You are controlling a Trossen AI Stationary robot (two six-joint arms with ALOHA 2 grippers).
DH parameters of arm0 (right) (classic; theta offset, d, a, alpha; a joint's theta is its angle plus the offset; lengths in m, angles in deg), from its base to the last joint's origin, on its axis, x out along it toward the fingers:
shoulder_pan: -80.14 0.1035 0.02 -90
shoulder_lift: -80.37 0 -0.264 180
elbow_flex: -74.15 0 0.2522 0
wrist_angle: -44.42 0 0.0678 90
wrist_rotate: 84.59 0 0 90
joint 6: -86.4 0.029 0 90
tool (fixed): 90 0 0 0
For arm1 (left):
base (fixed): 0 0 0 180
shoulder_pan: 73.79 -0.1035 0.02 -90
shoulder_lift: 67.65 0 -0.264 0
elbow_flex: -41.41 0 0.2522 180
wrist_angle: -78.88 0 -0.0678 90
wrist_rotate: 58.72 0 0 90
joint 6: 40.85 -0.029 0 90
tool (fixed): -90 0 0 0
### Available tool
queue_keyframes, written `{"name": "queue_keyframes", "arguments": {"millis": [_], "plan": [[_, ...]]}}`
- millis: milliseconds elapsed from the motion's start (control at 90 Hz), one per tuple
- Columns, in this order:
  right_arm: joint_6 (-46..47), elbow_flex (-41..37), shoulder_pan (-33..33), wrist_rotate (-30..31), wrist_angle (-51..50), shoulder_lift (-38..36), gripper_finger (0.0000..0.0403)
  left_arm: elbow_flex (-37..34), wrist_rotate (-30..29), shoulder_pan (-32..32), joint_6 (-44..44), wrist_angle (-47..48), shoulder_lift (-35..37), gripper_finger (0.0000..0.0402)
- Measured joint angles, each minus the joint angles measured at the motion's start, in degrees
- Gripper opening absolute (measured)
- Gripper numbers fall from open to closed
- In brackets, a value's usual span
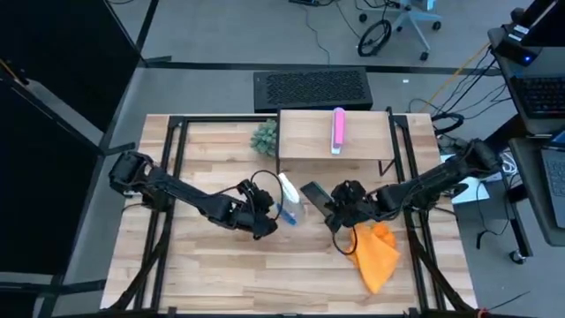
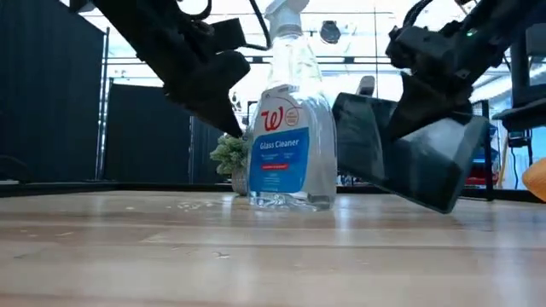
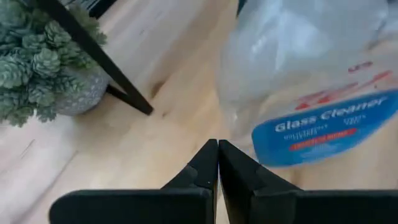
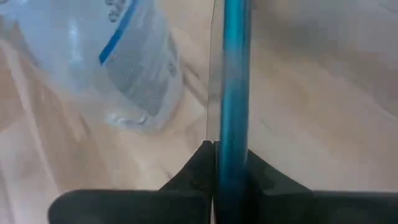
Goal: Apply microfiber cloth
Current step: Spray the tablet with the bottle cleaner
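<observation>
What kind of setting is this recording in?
Probably a robotics lab or workshop: a wooden table in a black frame, an office chair and loose cables on the grey floor, a laptop alongside.

Both arms reach inward toward the middle of the table. The left claw (image 1: 265, 223) hangs low with its fingers (image 3: 208, 168) pressed together, holding nothing. The right claw (image 1: 334, 212) is clamped, wrist tilted downward.

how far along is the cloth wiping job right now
Early stage. Done: the right gripper is shut on the tablet, holding it tilted off the table. In hand: nothing with the microfiber cloth, which lies untouched beside it. The left gripper, shut and empty, sits by the spray bottle. Left: all the wiping.
</observation>
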Motion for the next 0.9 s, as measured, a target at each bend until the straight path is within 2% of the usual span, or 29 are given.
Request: {"name": "queue_keyframes", "arguments": {"millis": [100, 367, 622, 900], "plan": [[1.30, 0.00, 1.55, -2.36, -0.24, 0.96, 0.0009, 0.00, 0.79, -0.14, -0.05, -2.12, -1.31, 0.0000], [7.47, -0.11, 7.53, -1.86, 2.52, 1.49, 0.0009, 0.00, 6.50, 1.17, -0.08, -11.04, -6.27, 0.0000], [13.75, -0.13, 13.43, -1.64, 3.63, 1.69, 0.0009, 0.02, 6.39, 2.23, 0.20, -10.34, -6.10, 0.0000], [14.45, -0.11, 16.70, -0.64, 1.92, 0.90, 0.0009, 0.10, 6.07, 3.76, -1.77, -7.29, -4.27, 0.0000]]}}
